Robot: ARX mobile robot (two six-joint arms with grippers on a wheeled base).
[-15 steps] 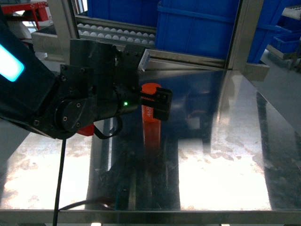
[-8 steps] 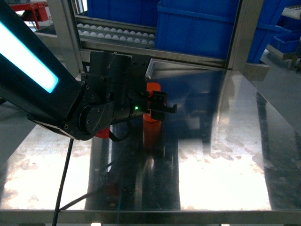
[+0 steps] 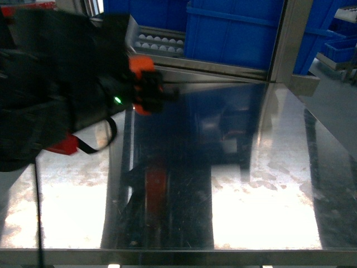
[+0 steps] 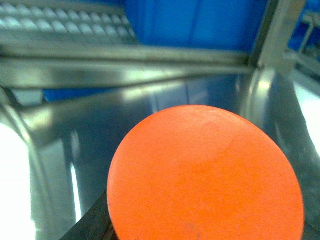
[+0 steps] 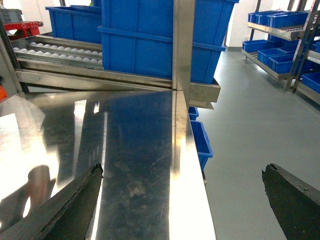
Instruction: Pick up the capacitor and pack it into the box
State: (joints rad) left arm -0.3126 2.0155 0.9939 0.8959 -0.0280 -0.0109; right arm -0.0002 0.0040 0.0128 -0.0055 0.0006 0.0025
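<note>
The capacitor [image 3: 141,73] is an orange cylinder, held off the steel table [image 3: 262,190] at the upper left of the head view. My left gripper [image 3: 149,92] is shut on it, and the arm is blurred. The left wrist view is mostly filled by the capacitor's round orange end [image 4: 205,175], with one dark finger [image 4: 95,226] showing beside it. My right gripper [image 5: 182,200] is open with nothing between its fingers, and hangs over the table's right edge [image 5: 187,165]. It does not show in the head view. The box is out of view.
Blue bins [image 3: 234,33] and a roller conveyor [image 3: 159,42] stand behind the table, past a metal post [image 3: 283,39]. An orange reflection [image 3: 156,190] lies on the tabletop. Right of the table is grey floor [image 5: 250,120], with a blue bin [image 5: 199,137] low down and shelves beyond.
My left gripper has lifted the capacitor off the table and carried it up and to the left. The orange cylinder no longer stands on the tabletop.
</note>
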